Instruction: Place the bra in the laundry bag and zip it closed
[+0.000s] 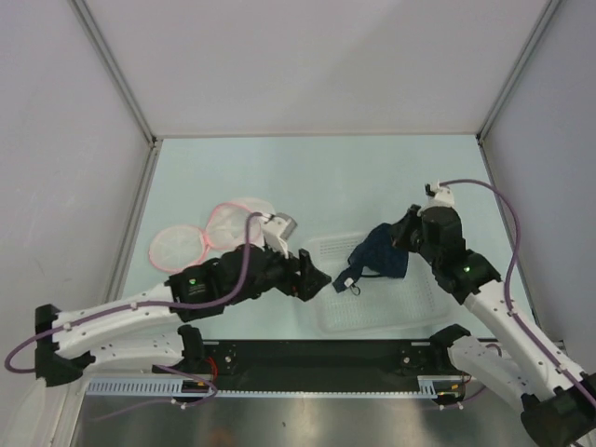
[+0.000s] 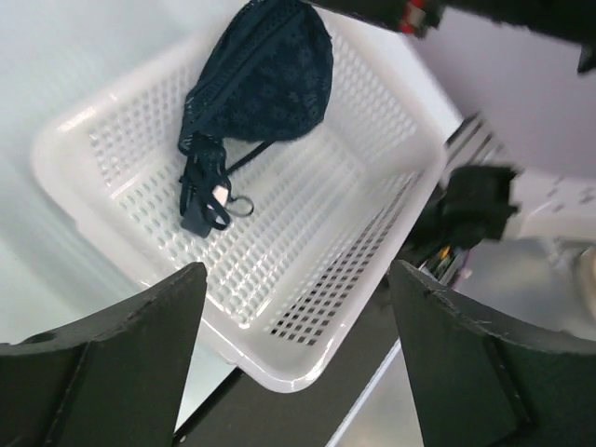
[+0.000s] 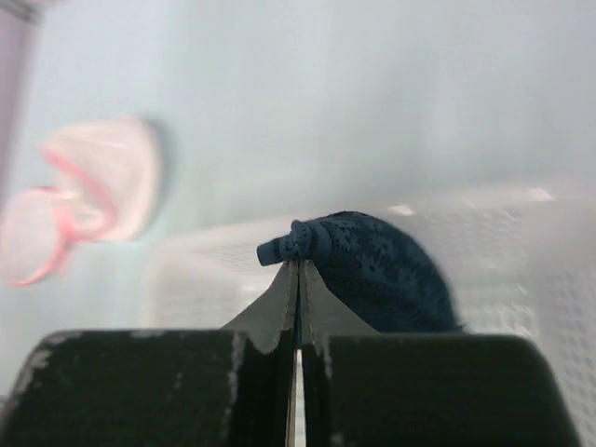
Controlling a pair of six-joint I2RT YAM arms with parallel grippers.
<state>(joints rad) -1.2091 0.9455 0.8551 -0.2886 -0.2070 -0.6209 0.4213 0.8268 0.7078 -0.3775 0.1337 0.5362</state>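
Right gripper [image 3: 298, 267]: jaws pressed shut, pinching bra [image 1: 382, 253] fabric. Bra hangs over basket [image 1: 321, 321], straps dangling inside. Left gripper [image 1: 317, 277]: spread wide, empty, at basket's left edge. Laundry bag [image 1: 209, 233]: left of basket.

Top external: fixed, high behind the arm bases [image 1: 317, 358], looking down and far over the whole table [image 1: 279, 177].
Left wrist: close above the white basket [image 2: 112, 130], looking down past the left gripper [image 2: 296, 279].
Right wrist: low, close, sighting left along the right gripper [image 3: 298, 265].
Shared by all: white basket, bra [image 1: 384, 251]; laundry bag [image 1: 209, 235], top and right wrist only.
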